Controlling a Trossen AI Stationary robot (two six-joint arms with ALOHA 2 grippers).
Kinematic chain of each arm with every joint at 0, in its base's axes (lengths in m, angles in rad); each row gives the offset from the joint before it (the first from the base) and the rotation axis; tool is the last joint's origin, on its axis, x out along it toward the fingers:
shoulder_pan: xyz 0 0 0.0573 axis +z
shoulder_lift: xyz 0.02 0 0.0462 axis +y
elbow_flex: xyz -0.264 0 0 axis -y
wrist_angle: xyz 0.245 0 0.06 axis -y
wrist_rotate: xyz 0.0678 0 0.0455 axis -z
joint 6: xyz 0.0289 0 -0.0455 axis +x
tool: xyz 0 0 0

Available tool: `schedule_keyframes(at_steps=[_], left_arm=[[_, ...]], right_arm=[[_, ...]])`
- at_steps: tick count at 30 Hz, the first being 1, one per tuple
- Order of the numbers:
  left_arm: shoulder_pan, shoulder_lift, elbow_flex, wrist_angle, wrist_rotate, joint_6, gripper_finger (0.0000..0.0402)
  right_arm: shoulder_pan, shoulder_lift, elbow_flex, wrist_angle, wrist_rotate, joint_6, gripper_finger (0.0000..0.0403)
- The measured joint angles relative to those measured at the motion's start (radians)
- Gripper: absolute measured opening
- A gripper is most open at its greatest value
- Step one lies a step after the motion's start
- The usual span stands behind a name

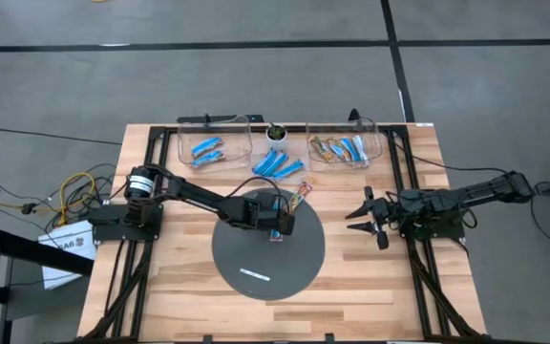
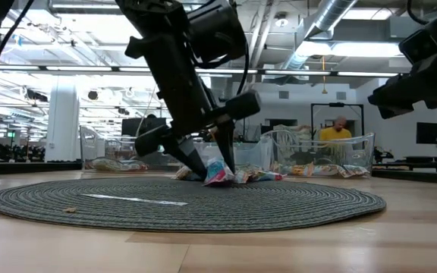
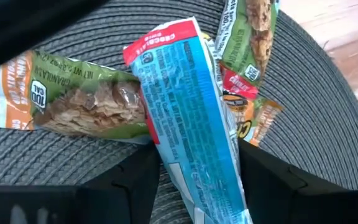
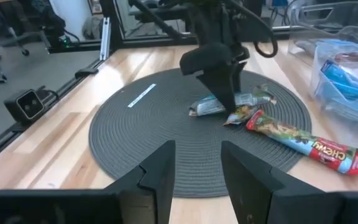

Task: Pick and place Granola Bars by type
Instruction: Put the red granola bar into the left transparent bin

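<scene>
A blue-and-white granola bar with a red end (image 3: pixel 191 124) lies on top of tan-and-green bars (image 3: pixel 73 99) on the round grey mat (image 1: pixel 256 258). My left gripper (image 1: pixel 280 227) stands over this small pile, part open around the blue bar. Another bar with a red end (image 4: pixel 303 143) lies at the mat's far right rim. Blue bars fill the left clear bin (image 1: pixel 208 150), and more blue bars (image 1: pixel 275 162) lie between the bins. The right bin (image 1: pixel 342 148) holds mixed bars. My right gripper (image 1: pixel 366 215) hovers open, right of the mat. My left gripper has the blue-and-white bar near one end (image 3: pixel 197 186) between its two part-open fingers (image 3: pixel 135 180), not yet pinched, which lie across the bar's width. The fingers come from above, pointing down (image 2: pixel 215 163). The bar's red end (image 3: pixel 160 40) rests on the tan bars beneath it.
A small white strip (image 1: pixel 254 275) lies on the near part of the mat. A small potted plant (image 1: pixel 276 131) stands between the two bins at the far edge. Black rails run along the table's left and right sides. Bare wood shows near the front edge.
</scene>
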Motion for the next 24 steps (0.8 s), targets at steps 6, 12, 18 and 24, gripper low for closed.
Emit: schedule_keyframes(at_steps=[6, 12, 18, 24], left_arm=[[0.0, 0.0, 0.0, -0.002, 0.001, 0.004, 0.0186], [0.0, 0.0, 0.0, 0.002, 0.003, 0.023, 0.0146], [-0.002, 0.0, 0.0, 0.023, 0.004, 0.063, 0.0102], [-0.011, 0.0, -0.001, 0.056, 0.003, 0.112, 0.0069]], right_arm=[[0.0, 0.0, 0.0, 0.002, 0.0, 0.0, 0.0124], [0.0, 0.0, 0.0, 0.002, 0.0, 0.0, 0.0124], [0.0, 0.0, 0.0, 0.002, 0.0, 0.0, 0.0124], [0.0, 0.0, 0.0, 0.002, 0.0, 0.0, 0.0124]])
